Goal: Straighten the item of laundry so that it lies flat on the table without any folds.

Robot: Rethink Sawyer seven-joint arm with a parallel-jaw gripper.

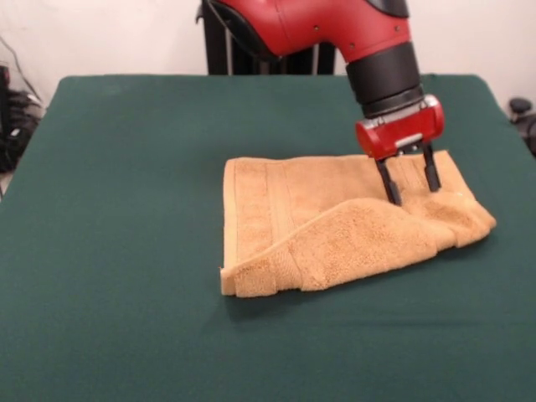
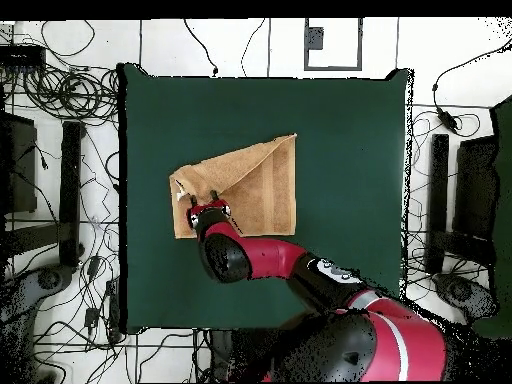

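Note:
The orange-tan towel lies on the dark green table, right of centre in the front view. Its near part is folded back over itself in a slanting flap, with a thick fold at the right end. The border bands show at the left side. My gripper stands over the towel's right part, its two black fingers apart and pointing down, tips at the top edge of the flap. Nothing is between them. In the overhead view the towel lies left of centre and the gripper is at its left part.
Wide green table surface surrounds the towel on all sides. The red arm reaches across the table's lower half in the overhead view. Cables and black stands lie on the floor beyond the table's edges.

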